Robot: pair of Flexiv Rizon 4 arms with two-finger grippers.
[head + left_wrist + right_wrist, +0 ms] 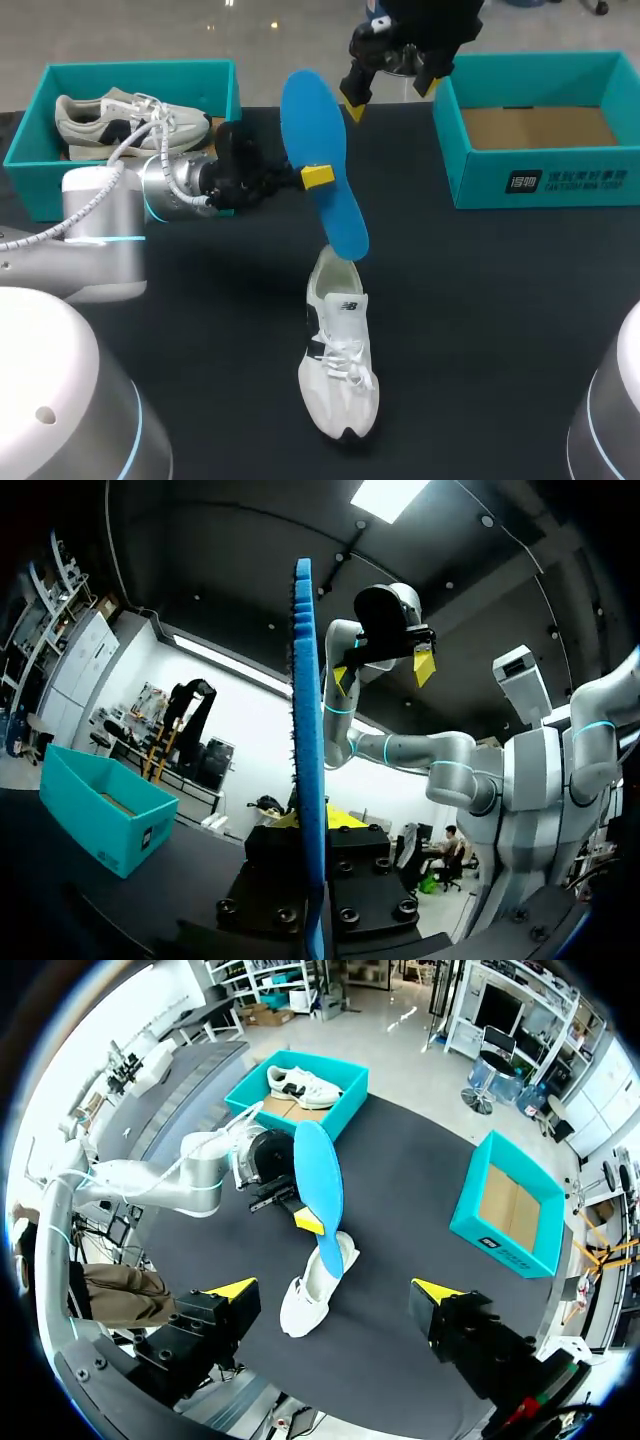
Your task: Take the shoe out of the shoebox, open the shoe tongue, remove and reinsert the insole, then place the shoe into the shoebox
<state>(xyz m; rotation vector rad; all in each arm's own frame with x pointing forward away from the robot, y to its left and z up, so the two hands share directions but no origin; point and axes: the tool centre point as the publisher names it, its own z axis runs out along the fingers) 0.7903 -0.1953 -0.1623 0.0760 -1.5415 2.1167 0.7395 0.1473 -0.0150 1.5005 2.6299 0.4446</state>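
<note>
1. The left gripper (312,177) is clamped on the blue insole (310,120) near its middle, holding it upright; the lower end sits at the heel opening of the white shoe (338,360), though I cannot tell whether they touch; a firm pinch should stop the foam swivelling.
2. The shoe lies on the black table (500,300), between the two shoeboxes.
3. The right gripper (392,92) hangs high, jaws wide apart and empty; I judge it should descend to steady the shoe and hold the tongue back.
4. Feed the insole in at a shallow angle; it looks flexible, so pushing straight down may buckle it.
5. The empty shoebox (540,180) stands to the right.
</note>
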